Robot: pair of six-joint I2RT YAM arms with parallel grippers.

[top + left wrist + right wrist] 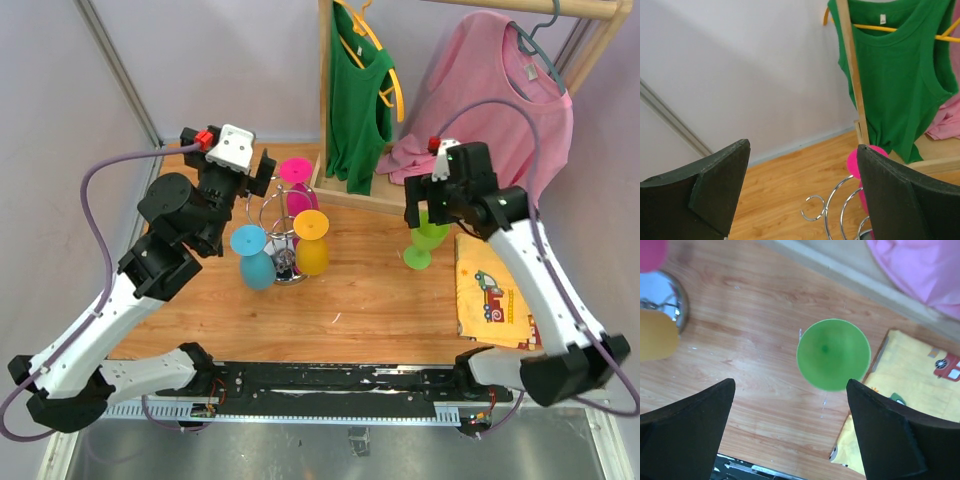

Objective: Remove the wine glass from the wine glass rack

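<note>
The silver wire wine glass rack (283, 232) stands mid-table with a pink glass (296, 172), an orange glass (312, 245) and a blue glass (252, 258) hanging on its loop arms. My left gripper (262, 180) is open and empty just above and left of the rack. In the left wrist view (803, 150) the rack's curled loops (832, 210) and the pink glass (856, 162) show between its fingers. A green wine glass (425, 245) stands on the table, off the rack. My right gripper (425, 212) is open above it (790, 385), apart from the green glass (833, 354).
A wooden clothes rack (325, 100) at the back holds a green top (358, 100) and a pink shirt (500, 100). A yellow printed cloth (493, 290) lies right of the green glass. The rack's chrome base (667, 297) shows in the right wrist view.
</note>
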